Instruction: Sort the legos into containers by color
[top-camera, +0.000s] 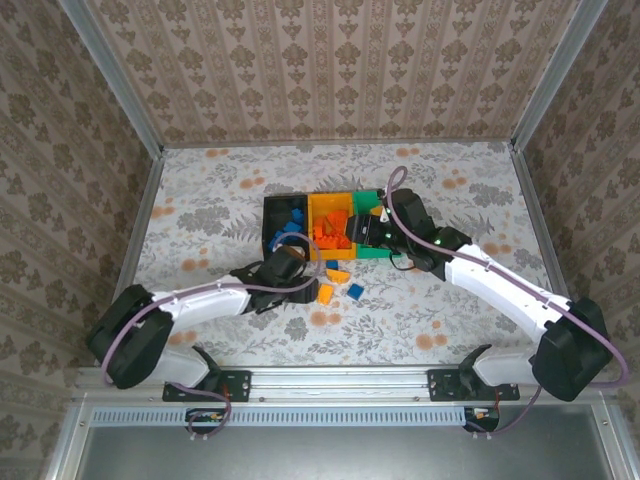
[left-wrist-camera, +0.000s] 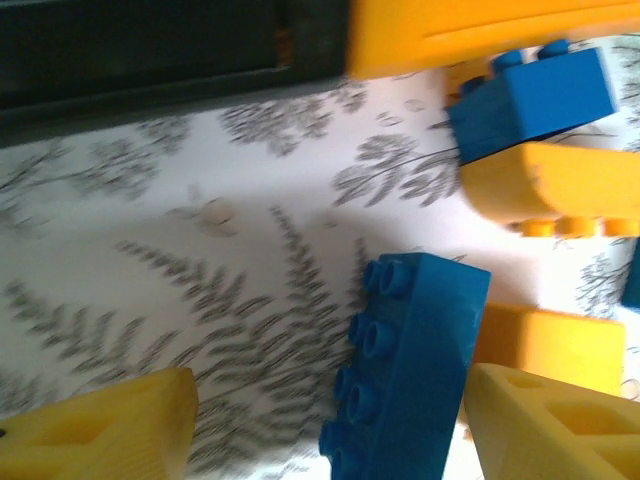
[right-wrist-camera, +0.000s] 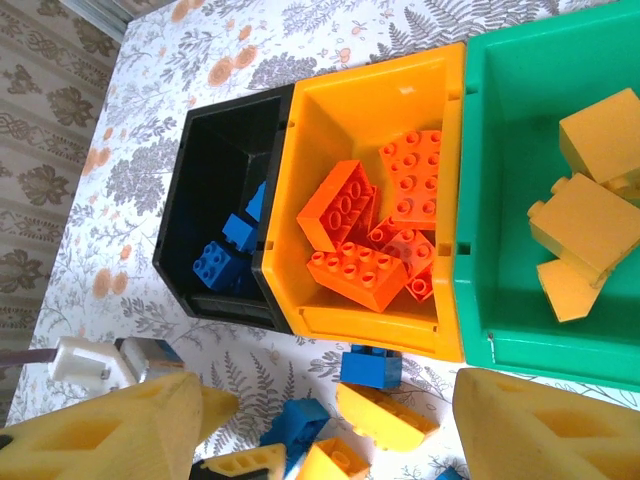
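The containers stand in a row: black bin (top-camera: 283, 222), orange bin (top-camera: 330, 220), green bin (top-camera: 372, 222). Blue legos (right-wrist-camera: 215, 265) lie in the black bin (right-wrist-camera: 175, 215), red-orange ones (right-wrist-camera: 370, 270) in the orange bin (right-wrist-camera: 370, 325), yellow ones (right-wrist-camera: 590, 230) in the green bin (right-wrist-camera: 478, 250). My left gripper (top-camera: 300, 264) is low on the table in front of the bins, open around a blue brick (left-wrist-camera: 410, 370). That brick leans by the right finger (left-wrist-camera: 550, 430), well apart from the left finger (left-wrist-camera: 100, 435). My right gripper (right-wrist-camera: 330, 440) hovers open over the orange and green bins, holding nothing.
Loose legos lie just in front of the bins: a blue brick (right-wrist-camera: 370, 367), a curved yellow one (right-wrist-camera: 385, 415), and in the top view yellow pieces (top-camera: 338, 275) (top-camera: 325, 293) and a blue one (top-camera: 355, 291). Floral table surface (top-camera: 450, 320) lies open on both sides.
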